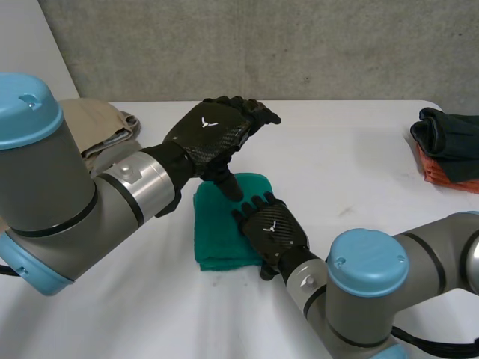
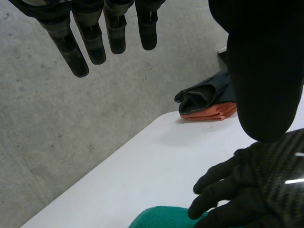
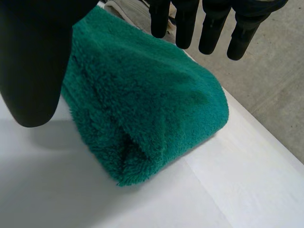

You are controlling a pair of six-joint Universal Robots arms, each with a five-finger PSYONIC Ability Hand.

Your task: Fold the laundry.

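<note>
On the white bench, about in its middle, lies the green towel, folded into a thick small packet. My right hand is over the near right part of it, with the fingers straight and holding nothing. In my right wrist view the towel is under the palm, but I cannot tell if the palm really presses it or only hovers just above. My left hand is raised above the far side of the towel. It is also released, its fingers straight and nothing between them and the thumb.

I judge that the fold is almost finished, so the danger is to spoil it. The packet looks puffy, and one end is open where the layers curl. If my right hand goes away sideways and not straight up, the fluffy pile may catch on the fingertips and pull the upper layer open. If I press on one side only, the towel may slide on the smooth bench or become crooked. My two hands are very near each other. If the left one comes down now, it may hit the right hand and not the cloth. The beige cloth at the far left is well apart, and so is the dark cloth on the orange cloth at the far right. I expect no trouble from them.
</note>
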